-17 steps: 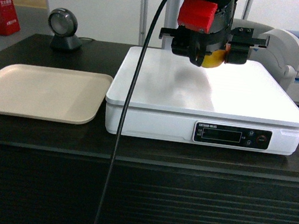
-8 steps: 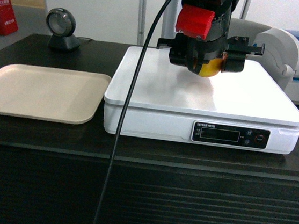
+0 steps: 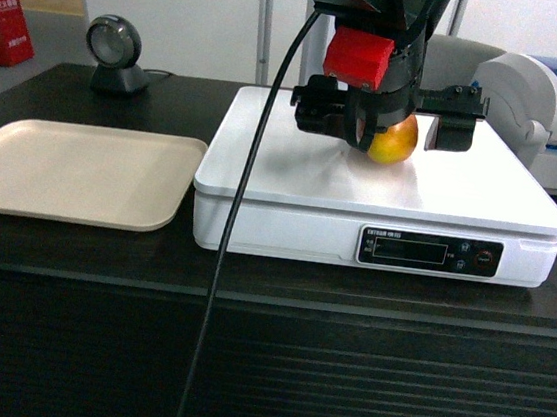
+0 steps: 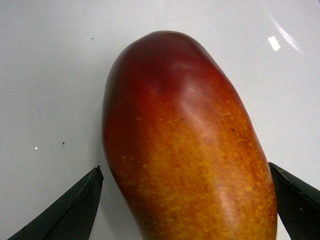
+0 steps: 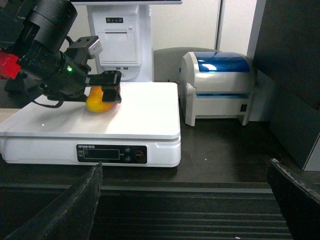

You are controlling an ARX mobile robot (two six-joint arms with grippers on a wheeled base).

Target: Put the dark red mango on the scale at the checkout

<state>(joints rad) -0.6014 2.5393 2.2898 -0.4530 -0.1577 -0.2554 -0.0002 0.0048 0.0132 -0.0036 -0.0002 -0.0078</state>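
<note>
1. The left gripper [image 3: 389, 123] hangs over the scale with its jaws spread apart; in the left wrist view a dark fingertip [image 4: 70, 210] sits at 7 o'clock and another at 5 o'clock, each with a sliver of white showing between it and the fruit. It reads as released, not clamped.

2. The mango [image 4: 185, 145] lies straight between those tips, resting on the scale top. Its long axis runs from 11 o'clock down to 5 o'clock in the wrist view, along the reach of the fingers, not across them. So a straight lift should clear it without a nudge, as far as I can judge.

3. Its skin is smooth and slightly glossy, dark red at the far end, fading to speckled orange nearer the camera. The shape is a rounded oval, so it could roll a little on the flat surface if bumped.

4. In the head view the mango [image 3: 393, 141] sits at about 1 o'clock from the middle of the scale [image 3: 293, 170], well inside the edges.

5. The scale is a wide, hard white slab with a sheen, and a dark display strip [image 3: 430, 253] with buttons along its front.

6. It stands on the dark checkout counter [image 3: 152, 260], whose front panel is ribbed in horizontal lines.

7. The right gripper [image 5: 185, 200] waits well apart at the near edge of the counter, fingers wide and holding nothing. The left arm is far nearer the fruit.
</note>
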